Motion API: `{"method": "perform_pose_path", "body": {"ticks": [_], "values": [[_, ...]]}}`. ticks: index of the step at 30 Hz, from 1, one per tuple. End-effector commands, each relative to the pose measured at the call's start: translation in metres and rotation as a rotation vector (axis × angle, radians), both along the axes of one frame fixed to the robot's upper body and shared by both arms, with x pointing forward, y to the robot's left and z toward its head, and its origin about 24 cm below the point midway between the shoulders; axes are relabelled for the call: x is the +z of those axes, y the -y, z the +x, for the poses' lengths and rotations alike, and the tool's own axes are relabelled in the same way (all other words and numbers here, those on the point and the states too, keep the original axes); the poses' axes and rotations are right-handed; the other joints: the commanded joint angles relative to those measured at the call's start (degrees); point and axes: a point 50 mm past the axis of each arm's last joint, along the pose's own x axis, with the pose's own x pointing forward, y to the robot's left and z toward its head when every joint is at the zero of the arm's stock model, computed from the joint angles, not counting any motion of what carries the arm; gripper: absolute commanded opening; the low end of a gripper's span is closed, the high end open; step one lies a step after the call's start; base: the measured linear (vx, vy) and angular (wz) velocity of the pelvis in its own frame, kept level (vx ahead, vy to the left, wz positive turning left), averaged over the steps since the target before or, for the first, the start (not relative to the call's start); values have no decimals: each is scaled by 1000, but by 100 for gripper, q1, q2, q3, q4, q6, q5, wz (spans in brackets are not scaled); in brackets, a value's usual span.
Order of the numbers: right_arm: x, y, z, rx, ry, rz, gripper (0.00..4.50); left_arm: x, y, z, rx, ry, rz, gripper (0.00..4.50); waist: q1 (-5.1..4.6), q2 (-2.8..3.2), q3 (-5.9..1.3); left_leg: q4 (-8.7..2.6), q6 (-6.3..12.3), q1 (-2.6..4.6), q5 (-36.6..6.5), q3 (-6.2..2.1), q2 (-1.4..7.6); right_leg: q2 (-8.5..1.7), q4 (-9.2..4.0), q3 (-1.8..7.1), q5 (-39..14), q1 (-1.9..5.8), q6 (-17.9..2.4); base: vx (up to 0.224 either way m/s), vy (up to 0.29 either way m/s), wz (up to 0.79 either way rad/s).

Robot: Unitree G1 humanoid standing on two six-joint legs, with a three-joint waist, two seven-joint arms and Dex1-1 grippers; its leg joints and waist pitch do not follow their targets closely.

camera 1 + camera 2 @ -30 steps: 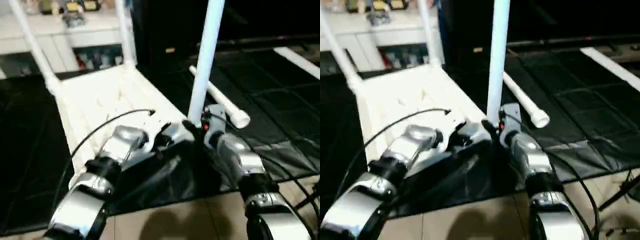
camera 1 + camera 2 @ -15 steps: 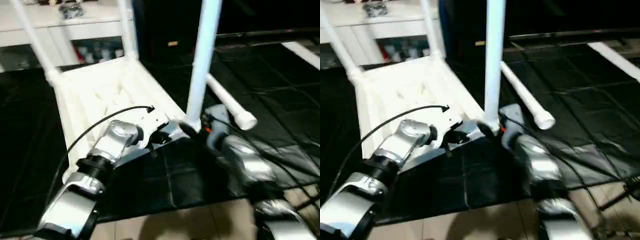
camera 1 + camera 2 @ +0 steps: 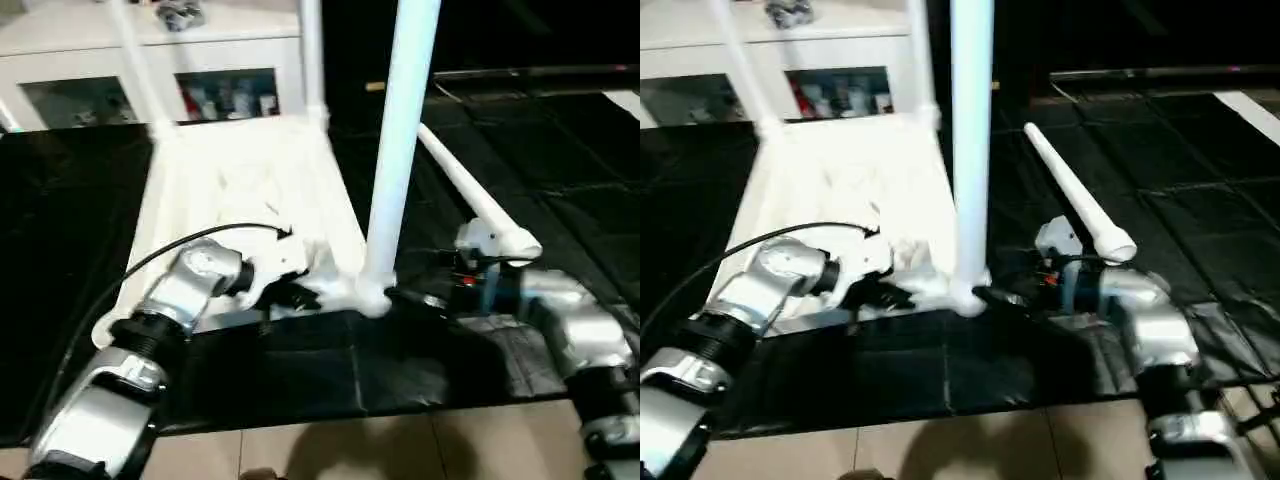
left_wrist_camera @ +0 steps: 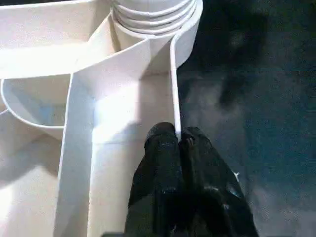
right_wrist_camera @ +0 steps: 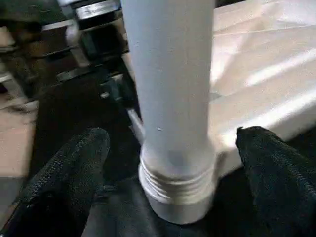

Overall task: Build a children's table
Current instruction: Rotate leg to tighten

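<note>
1. Right wrist view: the right gripper (image 5: 170,173) is standing with its fingers (image 5: 69,168) spread wide, one on each side of the upright leg (image 5: 170,89) and clear of it, level with the threaded collar where that leg is entering its corner socket (image 5: 177,202).
2. Left wrist view: the left gripper (image 4: 180,140) is pinching the thin rim wall (image 4: 174,84) of the upturned tabletop (image 3: 240,190) with its fingers pressed together; the same corner socket is lying just ahead of its tips.
3. Left eye view: the tabletop is lying ribbed side up on the black mat (image 3: 420,370), extending away from both grippers; two far legs (image 3: 312,60) are already standing in their sockets.
4. The loose fourth leg (image 3: 470,195) is lying on the mat just beyond the right gripper, its long axis running away from the robot, thick end nearest. The right arm is judged the nearer one for fetching it.
</note>
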Motion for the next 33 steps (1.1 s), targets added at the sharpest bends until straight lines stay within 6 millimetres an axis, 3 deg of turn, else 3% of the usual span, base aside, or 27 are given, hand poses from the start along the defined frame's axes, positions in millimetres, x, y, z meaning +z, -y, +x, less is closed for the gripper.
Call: {"method": "perform_pose_path", "body": {"ticks": [1,3,4,14,27,33], "values": [[7,-4,2,64,1,-11,444,-2,5,-6,-123,-19,52,0,-6,-61,-485,-345,655,49,-517,-52,323,-470,-349,435,-1405,357,-729,0,0,0],[7,-6,2,84,-2,-18,429,-2,5,-6,-135,-19,62,0,34,-81,-494,-336,661,72,-435,-42,341,-469,-305,457,-1159,334,-857,0,0,0],[7,-8,3,103,-2,-25,418,-2,4,-6,-148,-18,68,0,52,-84,-499,-334,669,48,-398,-43,334,-476,-286,457,-1115,355,-873,0,0,0],[8,-21,7,221,-49,-49,336,-1,6,-6,-196,-16,83,0,94,-115,-509,-327,631,30,-349,-35,322,-485,-281,455,-1217,375,-782,0,0,0],[4,-23,6,260,-68,-57,228,-2,5,-5,-189,-17,84,0,107,-121,-518,-315,645,24,-268,-32,314,-478,-276,451,-1206,375,-767,0,0,0],[1,-24,4,267,-78,-48,205,-1,5,-3,-172,-21,77,0,112,-76,-526,-308,631,31,-290,-39,320,-477,-271,449,-1139,372,-796,0,0,0]]}}
